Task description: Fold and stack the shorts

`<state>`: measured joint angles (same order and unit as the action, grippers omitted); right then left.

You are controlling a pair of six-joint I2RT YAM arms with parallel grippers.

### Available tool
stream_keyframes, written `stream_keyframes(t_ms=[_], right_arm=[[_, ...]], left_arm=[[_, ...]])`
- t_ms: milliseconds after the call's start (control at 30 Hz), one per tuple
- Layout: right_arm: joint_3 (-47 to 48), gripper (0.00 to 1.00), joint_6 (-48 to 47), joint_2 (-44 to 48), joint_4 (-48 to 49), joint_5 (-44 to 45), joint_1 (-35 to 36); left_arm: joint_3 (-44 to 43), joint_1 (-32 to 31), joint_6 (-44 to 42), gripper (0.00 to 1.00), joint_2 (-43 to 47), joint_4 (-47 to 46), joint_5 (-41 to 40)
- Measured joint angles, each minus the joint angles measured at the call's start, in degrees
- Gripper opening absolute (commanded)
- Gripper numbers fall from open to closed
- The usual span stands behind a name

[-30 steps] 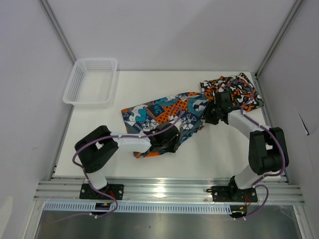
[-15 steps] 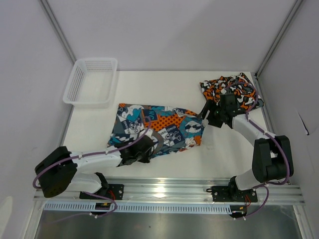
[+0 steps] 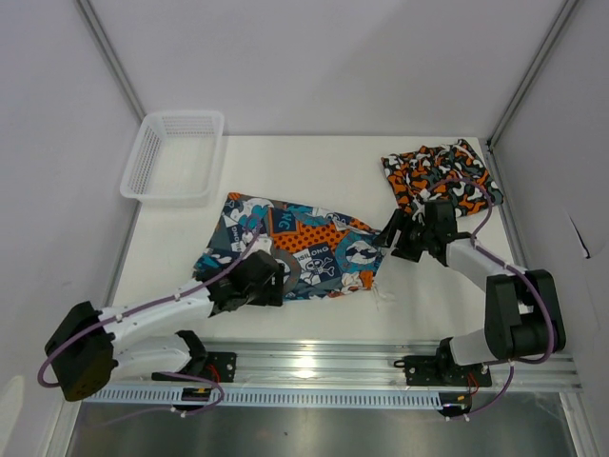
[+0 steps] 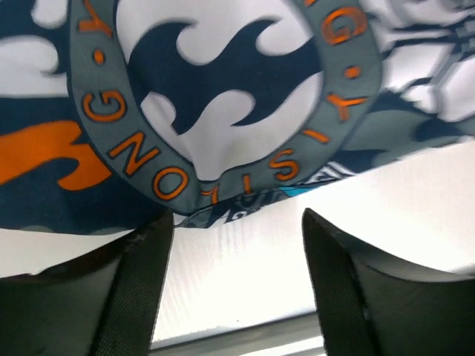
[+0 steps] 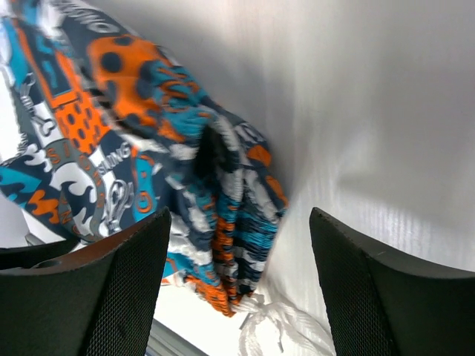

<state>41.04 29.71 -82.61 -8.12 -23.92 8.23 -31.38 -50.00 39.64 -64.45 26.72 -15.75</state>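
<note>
The blue-teal, orange and white cartoon shorts (image 3: 300,249) lie spread flat mid-table. The camouflage shorts (image 3: 440,173) lie crumpled at the back right. My left gripper (image 3: 269,283) is open and empty at the cartoon shorts' near edge; in the left wrist view the fabric (image 4: 223,96) lies just beyond the fingers. My right gripper (image 3: 394,238) is open and empty at the cartoon shorts' right end. The right wrist view shows the bunched waistband (image 5: 230,222) and its white drawstring (image 5: 286,326) between the open fingers (image 5: 375,285).
A white mesh basket (image 3: 175,154) stands at the back left. White walls close the table on three sides. A metal rail (image 3: 324,364) runs along the near edge by the arm bases.
Both arms pulled the cartoon shorts out flat and toward the left, then let go. My left gripper moved to the near edge; my right gripper drew back a little, now open.
</note>
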Motion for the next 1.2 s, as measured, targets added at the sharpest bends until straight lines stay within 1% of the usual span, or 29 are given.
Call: stream_keyframes(t_ms=[67,167,300,467,733,800,900,933,967,1000,1067,1100,1200], right_arm=[[-0.1,0.77,-0.7,1.1,1.1,-0.8,0.0],[-0.1,0.77,-1.9,2.4,3.4,-1.9,0.0],[0.0,0.78,-3.5,2.5,4.6,-2.1,0.0],[3.1,0.76,-4.5,-0.5,5.2,-2.3,0.0],[4.3,0.65,-4.8,-5.9,8.1,-4.0,0.6],[4.3,0.59,-4.8,-6.5,8.4,-4.3,0.8],[4.3,0.46,-4.9,-7.0,9.2,-4.9,1.0],[4.3,0.37,-4.9,-7.0,9.4,-5.1,1.1],[4.3,0.33,-5.0,-7.0,9.6,-5.4,1.1],[4.3,0.26,-4.9,-7.0,9.9,-5.5,1.1],[4.3,0.19,-4.7,-7.0,10.2,-5.8,1.1],[4.3,0.14,-4.5,-6.9,10.4,-6.0,1.1],[3.7,0.05,-3.8,-6.3,10.5,-6.1,1.2]], left_arm=[[-2.7,-0.2,0.2,0.84,2.4,2.6,-0.2],[-8.4,-1.2,-0.2,0.86,3.7,5.2,-0.5],[-14.7,-4.2,-0.2,0.86,1.8,7.0,-1.4],[-20.8,-8.6,-0.3,0.86,-5.8,7.3,-2.4],[-35.5,-15.1,-2.4,0.84,-22.9,6.7,-3.6],[-39.1,-15.8,-3.1,0.84,-26.9,6.0,-3.7],[-42.6,-16.5,-4.2,0.83,-31.3,5.0,-3.6],[-43.4,-16.6,-4.5,0.83,-32.4,4.7,-3.5],[-44.1,-16.7,-4.8,0.83,-33.4,4.6,-3.5],[-45.0,-16.8,-5.2,0.82,-34.4,4.4,-3.4],[-46.9,-16.9,-5.8,0.81,-36.4,4.2,-3.4],[-47.8,-16.9,-6.0,0.81,-37.4,3.9,-3.4],[-49.7,-17.0,-6.8,0.8,-39.6,2.9,-3.4]])
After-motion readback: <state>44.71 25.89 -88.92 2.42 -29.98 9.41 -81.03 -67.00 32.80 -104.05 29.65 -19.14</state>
